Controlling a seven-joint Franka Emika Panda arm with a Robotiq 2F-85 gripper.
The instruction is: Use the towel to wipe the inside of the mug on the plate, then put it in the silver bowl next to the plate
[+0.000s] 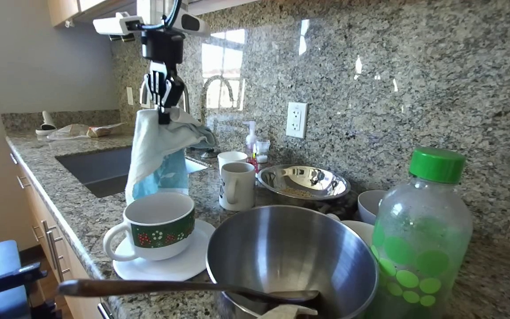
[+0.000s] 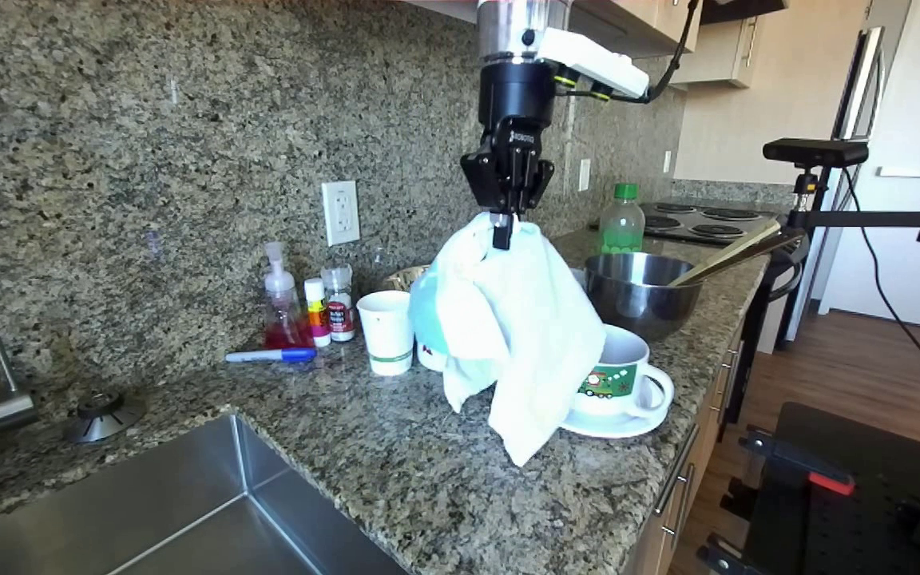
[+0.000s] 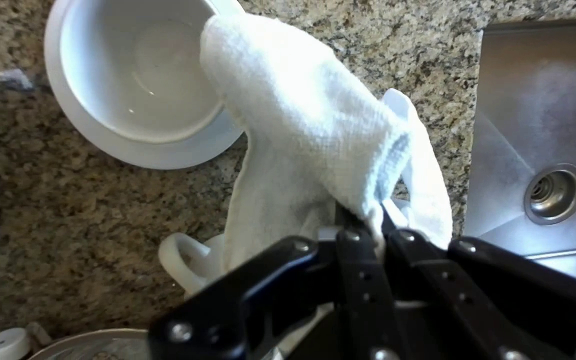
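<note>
Has the towel (image 2: 537, 335) pinched in the gripper (image 2: 501, 231)! Must go down and sideways, away from the sink (image 3: 503, 110), for the mug (image 1: 162, 228); touching the towel or not, hard to tell.

Mug (image 3: 163, 70): cut by the wrist view's top edge.
Claw (image 3: 365, 220): higher than the mug, tips hidden by the towel (image 3: 308, 120) there.
Silver bowl (image 1: 277, 243): beside the mug, cut off by an exterior view's lower edge.
Tall white mug (image 2: 432, 360): left of the mug in an exterior view, mostly behind the towel.
Grains (image 1: 297, 192): beyond the mug, too small to identify.
</note>
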